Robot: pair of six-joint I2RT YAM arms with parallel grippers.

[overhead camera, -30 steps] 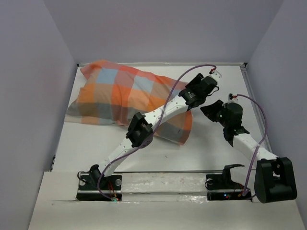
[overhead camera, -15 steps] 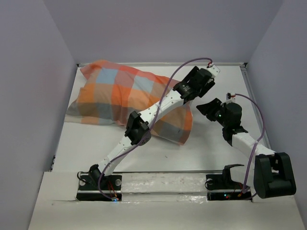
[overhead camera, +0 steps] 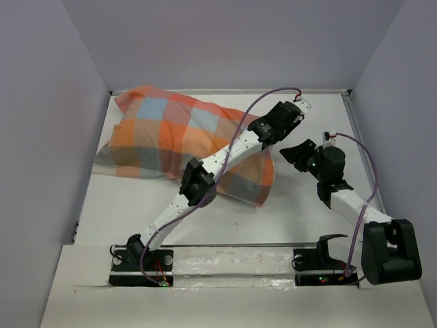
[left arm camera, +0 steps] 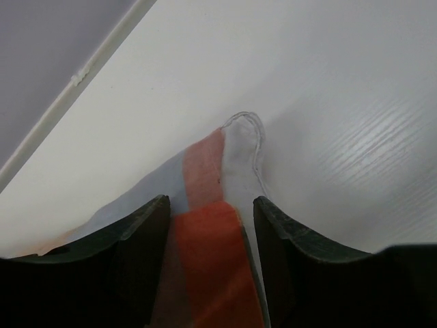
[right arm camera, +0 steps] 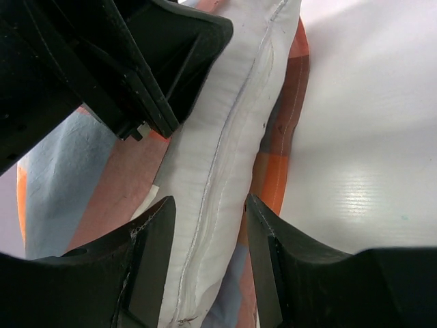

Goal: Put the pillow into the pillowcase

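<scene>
The pillowcase (overhead camera: 171, 137), in orange, peach and light blue checks, lies plump across the back left of the table. Its right end is under my left arm. In the left wrist view my left gripper (left arm camera: 211, 199) is open, and a corner of the pillowcase (left arm camera: 205, 171) runs between the fingers onto the table. In the top view my left gripper (overhead camera: 287, 117) hangs over that end. My right gripper (overhead camera: 298, 152) is open just to its right. In the right wrist view my right gripper (right arm camera: 208, 201) straddles the white seamed edge of the pillow (right arm camera: 225, 137), which pokes out of the pillowcase (right arm camera: 290, 116).
Grey walls close the table on the left, back and right, with a rail along the back edge (overhead camera: 225, 91). The left arm's black body (right arm camera: 102, 61) sits close above the pillow edge. Bare white table (overhead camera: 321, 123) lies right of the pillowcase. Purple cables loop over both arms.
My right gripper's jaws have widened and it has crept left toward the pillowcase end. My left gripper has shifted slightly back and left over the same end.
</scene>
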